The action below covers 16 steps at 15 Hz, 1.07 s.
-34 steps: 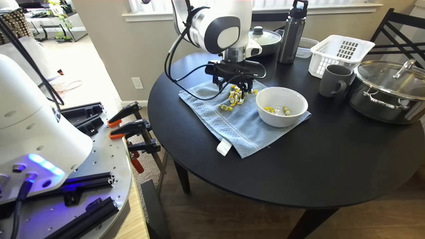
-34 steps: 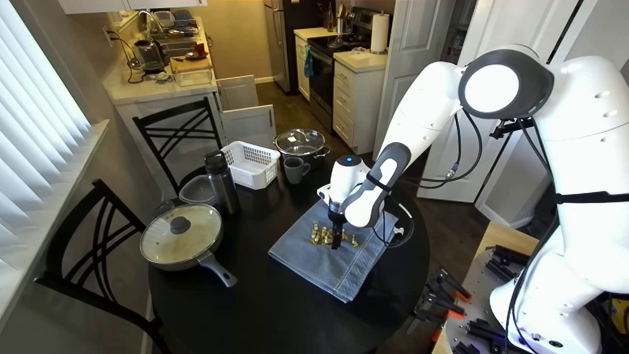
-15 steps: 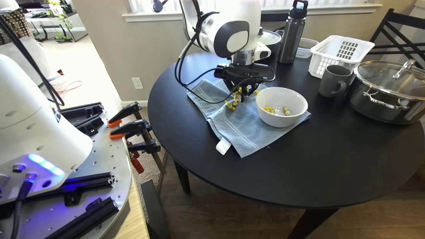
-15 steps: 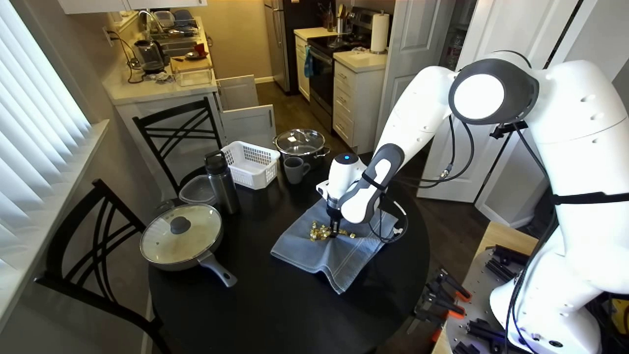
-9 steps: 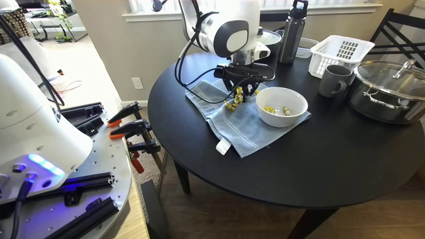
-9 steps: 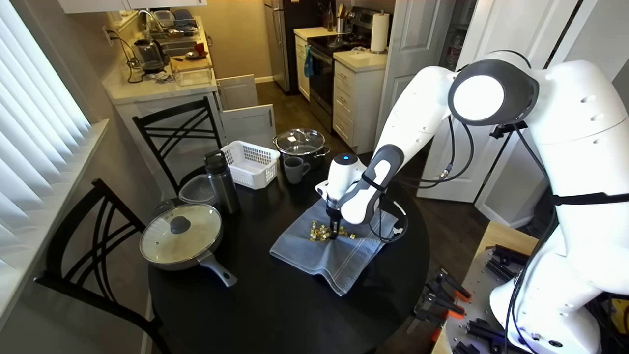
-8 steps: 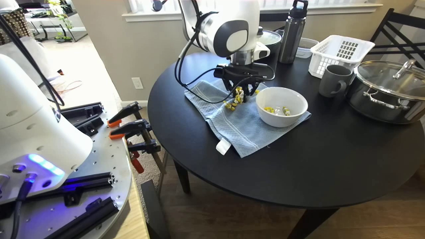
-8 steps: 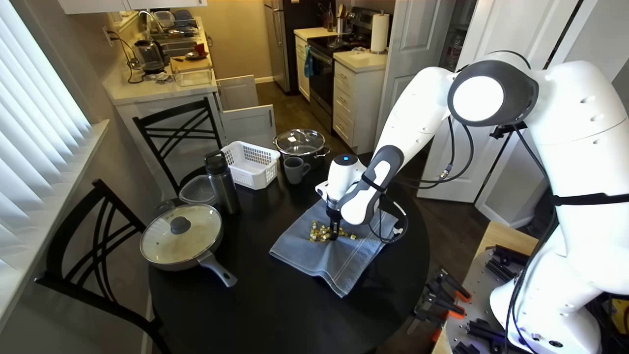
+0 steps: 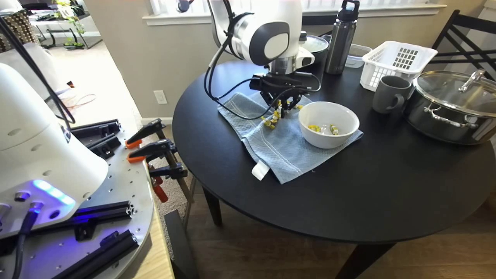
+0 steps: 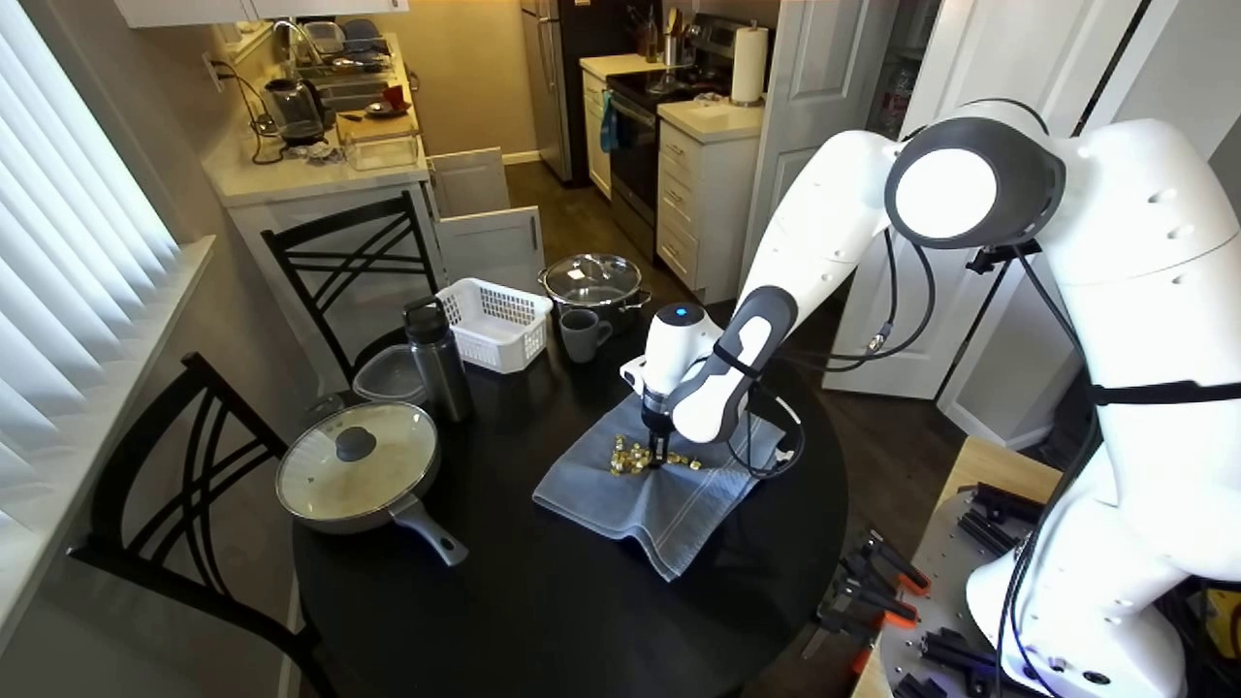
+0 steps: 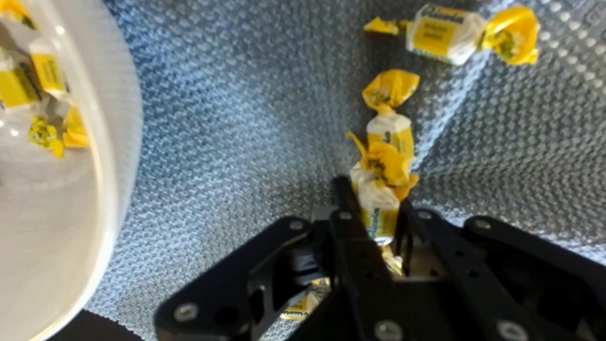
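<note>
My gripper (image 11: 374, 194) is closed around a yellow-and-white wrapped candy (image 11: 379, 215), a finger against each side. Its twisted wrapper end overlaps another candy (image 11: 393, 130) just beyond the fingertips. A further candy (image 11: 438, 34) lies apart on the blue towel (image 11: 227, 118), and one more (image 11: 298, 308) shows beneath the linkage. In both exterior views the gripper (image 9: 279, 112) points down into a pile of candies (image 10: 628, 458) on the towel (image 9: 286, 155). A white bowl (image 9: 325, 139) holding several candies stands close beside it; the arm hides this bowl in an exterior view.
On the round black table (image 9: 368, 186) stand a gray mug (image 9: 389, 95), a lidded steel pot (image 9: 445, 116), a white basket (image 9: 378, 71), a metal bottle (image 9: 341, 46) and a plastic container (image 10: 388, 373). A lidded pan (image 10: 334, 475) sits with its handle pointing in over the table.
Over the last two seconds the gripper came down into the pile, and the towel bunched up. Half a second ago the fingers stood wider; now they have closed in on a candy.
</note>
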Each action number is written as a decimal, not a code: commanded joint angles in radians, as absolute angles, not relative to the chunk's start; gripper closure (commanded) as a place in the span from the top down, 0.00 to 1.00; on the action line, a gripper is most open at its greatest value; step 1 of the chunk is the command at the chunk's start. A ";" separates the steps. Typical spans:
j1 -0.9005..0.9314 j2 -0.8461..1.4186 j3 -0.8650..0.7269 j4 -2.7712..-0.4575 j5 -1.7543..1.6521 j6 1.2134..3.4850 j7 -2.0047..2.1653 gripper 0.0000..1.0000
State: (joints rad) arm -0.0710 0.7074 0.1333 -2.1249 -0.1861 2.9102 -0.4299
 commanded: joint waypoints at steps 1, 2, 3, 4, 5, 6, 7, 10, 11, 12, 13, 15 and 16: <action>-0.053 0.646 0.115 -2.163 -0.216 2.925 -0.407 0.05; -0.047 0.633 0.112 -2.167 -0.220 2.927 -0.404 0.36; -0.044 0.623 0.111 -2.169 -0.226 2.927 -0.404 0.44; -0.045 0.614 0.115 -2.168 -0.230 2.925 -0.409 0.50; -0.048 0.610 0.124 -2.164 -0.231 2.921 -0.414 0.56; -0.051 0.609 0.131 -2.160 -0.231 2.922 -0.422 0.22; -0.054 0.607 0.140 -2.158 -0.229 2.919 -0.429 0.16; -0.063 0.619 0.164 -2.154 -0.220 2.919 -0.437 0.03; -0.060 0.625 0.163 -2.152 -0.220 2.918 -0.433 0.00; -0.059 0.630 0.163 -2.150 -0.219 2.919 -0.430 0.00; -0.064 0.637 0.171 -2.148 -0.217 2.918 -0.436 0.32; -0.074 0.650 0.186 -2.142 -0.213 2.912 -0.446 0.29; -0.076 0.653 0.191 -2.142 -0.214 2.910 -0.450 0.34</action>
State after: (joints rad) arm -0.0524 0.6498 0.1646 -2.1311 -0.2131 2.9131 -0.4276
